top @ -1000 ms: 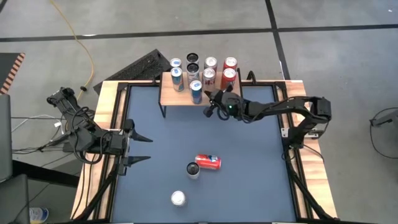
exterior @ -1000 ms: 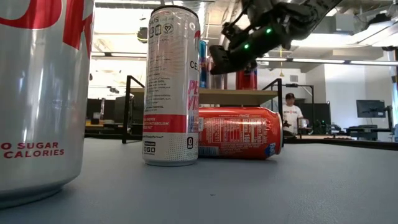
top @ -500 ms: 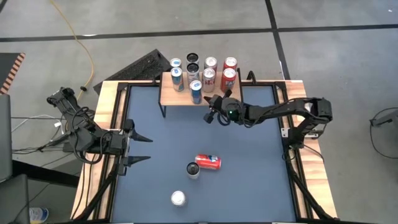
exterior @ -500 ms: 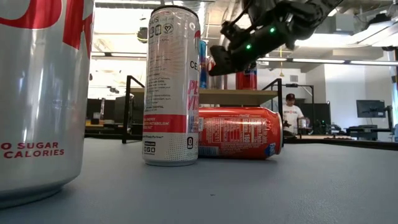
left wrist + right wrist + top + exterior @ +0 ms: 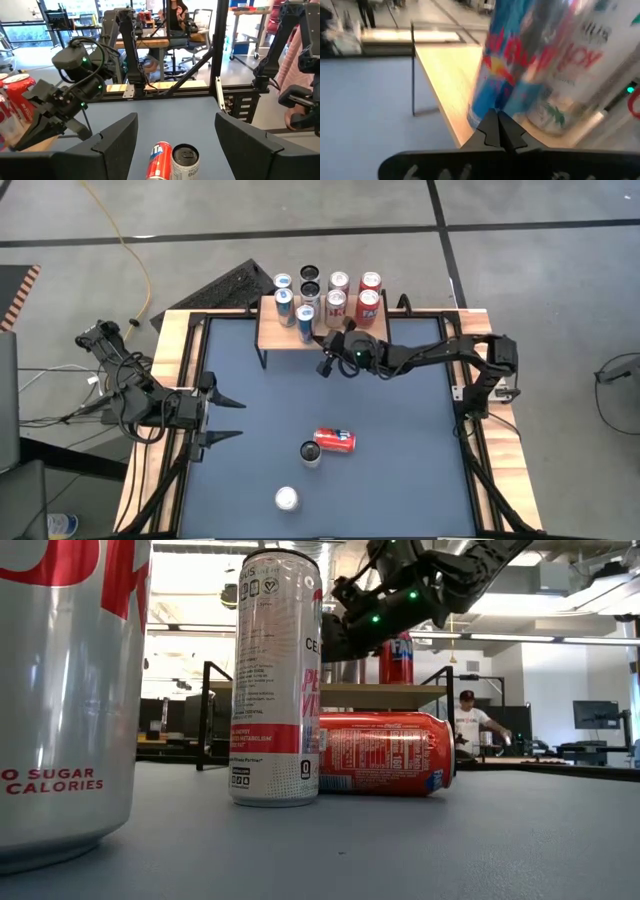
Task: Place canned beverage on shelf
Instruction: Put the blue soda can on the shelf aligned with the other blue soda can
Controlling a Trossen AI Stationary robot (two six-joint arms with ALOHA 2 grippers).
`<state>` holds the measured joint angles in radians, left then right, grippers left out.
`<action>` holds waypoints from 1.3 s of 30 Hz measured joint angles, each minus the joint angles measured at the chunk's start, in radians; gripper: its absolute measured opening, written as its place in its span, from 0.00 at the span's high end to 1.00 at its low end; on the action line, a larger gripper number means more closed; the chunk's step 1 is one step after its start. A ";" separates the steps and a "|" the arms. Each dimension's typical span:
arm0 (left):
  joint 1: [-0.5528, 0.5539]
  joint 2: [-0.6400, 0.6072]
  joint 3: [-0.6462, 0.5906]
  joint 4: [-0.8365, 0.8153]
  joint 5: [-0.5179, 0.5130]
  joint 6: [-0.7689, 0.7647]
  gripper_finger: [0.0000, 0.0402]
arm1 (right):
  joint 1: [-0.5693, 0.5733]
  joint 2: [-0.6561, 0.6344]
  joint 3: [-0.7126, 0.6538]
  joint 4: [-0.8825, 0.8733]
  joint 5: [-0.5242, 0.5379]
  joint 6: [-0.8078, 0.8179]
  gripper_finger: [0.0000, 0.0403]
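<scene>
Shelf point(image 5: 295, 337) stands at the far edge of the bench point(image 5: 400, 460), towards the far left corner, w/ nine upright cans on its wooden top in two rows plus one in front. We see the right gripper point(image 5: 325, 366) at the shelf's front edge, its fingers pressed fully together w/ nothing between them, tips just beside the blue can point(image 5: 305, 322) at the front of the shelf. In the right wrist view that blue can point(image 5: 520, 65) fills the space right past the shut fingertips point(image 5: 498, 131), w/ a pale can point(image 5: 575, 75) next to it.

Mid-bench we have a red can point(image 5: 335, 440) lying on its side, touching an upright can point(image 5: 311, 453). Another upright can point(image 5: 287, 499) stands near the bench's front edge.

Left gripper point(image 5: 232, 420) waits at the bench's left edge, fingers spread wide, holding nothing.
</scene>
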<state>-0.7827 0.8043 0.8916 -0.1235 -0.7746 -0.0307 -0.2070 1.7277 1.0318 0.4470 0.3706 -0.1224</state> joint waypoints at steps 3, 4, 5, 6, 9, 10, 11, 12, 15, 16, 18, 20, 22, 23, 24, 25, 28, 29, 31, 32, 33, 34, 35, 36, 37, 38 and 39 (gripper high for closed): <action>0.000 0.000 0.000 -0.002 0.000 -0.011 0.36 | 0.002 0.003 0.006 -0.032 0.001 -0.018 1.00; 0.000 0.000 0.000 -0.007 0.000 -0.015 0.36 | 0.002 -0.002 0.007 -0.038 0.001 -0.023 1.00; 0.000 0.000 0.000 -0.013 0.000 -0.016 0.36 | 0.005 -0.010 0.007 -0.052 0.001 -0.030 1.00; 0.000 0.000 0.000 -0.018 0.000 -0.016 0.36 | 0.010 -0.020 0.007 -0.055 0.002 -0.034 1.00; 0.000 0.000 0.000 -0.023 0.000 -0.019 0.36 | 0.018 -0.048 0.009 -0.055 0.028 -0.039 1.00; 0.000 0.000 0.000 -0.023 0.000 -0.019 0.36 | 0.017 -0.050 0.009 -0.053 0.038 -0.043 1.00; 0.000 0.000 0.000 -0.024 0.000 -0.018 0.36 | 0.012 -0.050 0.009 -0.053 0.047 -0.044 1.00; 0.000 0.000 0.000 -0.023 0.000 -0.017 0.36 | 0.004 -0.050 0.009 -0.058 0.051 -0.044 1.00; 0.000 0.000 0.000 -0.024 0.000 -0.018 0.36 | -0.016 -0.041 0.009 -0.064 0.058 -0.043 1.00; 0.000 0.000 0.000 -0.024 0.000 -0.018 0.36 | -0.022 -0.040 0.009 -0.071 0.058 -0.043 1.00; 0.000 0.000 0.000 -0.024 0.000 -0.018 0.36 | -0.035 -0.039 0.009 -0.069 0.056 -0.043 1.00; 0.000 0.000 0.000 -0.024 0.000 -0.018 0.36 | -0.040 -0.039 0.009 -0.057 0.034 -0.032 1.00; 0.000 0.000 0.000 -0.025 0.000 -0.017 0.36 | -0.046 -0.039 0.009 -0.046 0.002 -0.020 1.00; 0.000 0.000 0.000 -0.025 -0.003 -0.015 0.36 | -0.048 -0.039 0.009 -0.040 -0.003 -0.020 1.00; 0.000 0.000 0.000 -0.025 -0.008 -0.016 0.36 | -0.051 -0.039 0.009 -0.032 -0.004 -0.020 1.00; 0.000 0.000 0.000 -0.025 -0.014 -0.016 0.36 | -0.051 -0.039 0.009 -0.026 -0.006 -0.019 1.00; 0.000 0.000 0.000 -0.025 -0.023 -0.016 0.36 | -0.058 -0.020 0.009 0.001 -0.024 -0.016 1.00; 0.000 0.000 0.000 -0.025 -0.023 -0.016 0.36 | -0.059 -0.018 0.007 0.000 -0.042 -0.016 1.00; 0.000 0.000 0.000 -0.025 -0.023 -0.018 0.36 | -0.062 -0.008 0.008 0.011 -0.052 -0.017 1.00; 0.000 0.000 0.000 -0.025 -0.023 -0.018 0.36 | -0.063 -0.005 0.012 0.015 -0.041 -0.017 1.00; 0.000 0.001 0.000 -0.025 -0.023 -0.018 0.36 | -0.063 -0.004 0.011 0.009 -0.035 -0.017 1.00; 0.000 0.000 0.000 -0.024 -0.023 -0.018 0.36 | -0.063 -0.003 0.010 0.005 -0.036 -0.017 1.00; 0.000 0.000 0.000 -0.022 -0.024 -0.018 0.36 | -0.063 -0.002 0.009 0.013 -0.036 -0.017 1.00; 0.000 0.000 0.000 -0.022 -0.026 -0.018 0.36 | -0.063 -0.002 0.009 0.023 -0.036 -0.016 1.00; 0.000 0.000 0.000 -0.022 -0.028 -0.018 0.36 | -0.063 -0.003 0.010 0.033 -0.036 -0.016 1.00; 0.000 0.000 0.000 -0.022 -0.032 -0.018 0.36 | -0.063 -0.004 0.011 0.039 -0.036 -0.016 1.00; 0.000 0.000 0.000 -0.023 -0.036 -0.018 0.36 | -0.063 -0.004 0.011 0.038 -0.036 -0.017 1.00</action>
<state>-0.7826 0.8047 0.8913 -0.1462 -0.8102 -0.0490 -0.2699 1.7241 1.0428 0.4853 0.3344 -0.1390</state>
